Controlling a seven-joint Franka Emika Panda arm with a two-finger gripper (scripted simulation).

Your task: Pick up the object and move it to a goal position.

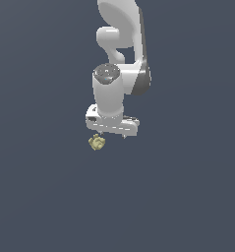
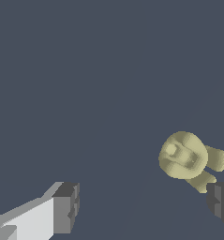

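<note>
The object (image 1: 97, 142), a small lumpy pale yellow-olive thing, lies on the dark worktop (image 1: 188, 197) just under the gripper (image 1: 112, 136), toward the exterior view's left of its middle. In the wrist view the object (image 2: 183, 155) shows a rounded bulk with two stubby lobes pointing toward one finger pad (image 2: 220, 202), close beside it. The gripper (image 2: 144, 206) is spread wide, holding nothing.

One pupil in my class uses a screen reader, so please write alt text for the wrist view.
A small lumpy yellow-olive object lies on a plain dark grey surface, near one of the open gripper's two dark fingertips, not gripped.
</note>
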